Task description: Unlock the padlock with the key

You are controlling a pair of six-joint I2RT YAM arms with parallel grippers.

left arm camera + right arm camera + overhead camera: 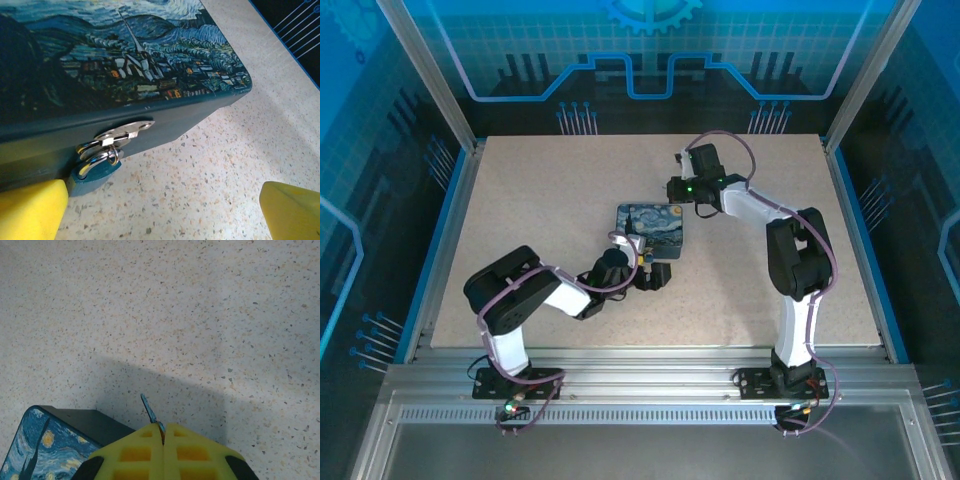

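small blue metal padlock (pixel 95 176) with silver shackle: hangs from silver hasp (pixel 122 132) on the front wall of dark-blue painted tin (pixel 150 60), near the speckled bench (pixel 225 165) | yellow left fingers (pixel 30 212): spread wide, one just beside padlock | thin dark metal key (pixel 148 410): pinched between pressed-together right fingers (pixel 135 455)

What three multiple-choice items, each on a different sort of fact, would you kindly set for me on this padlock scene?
1. Where on the tin is the padlock?
A. on its lid
B. on its side hasp
C. inside it

2. What colour are the left gripper's fingers?
A. red
B. white
C. yellow

3. The right gripper is:
A. shut on the key
B. wide open
C. shut on the padlock

Answers:
1. B, its shackle hangs through the hasp.
2. C, both fingers show yellow.
3. A, the key's blade sticks out between closed fingers.
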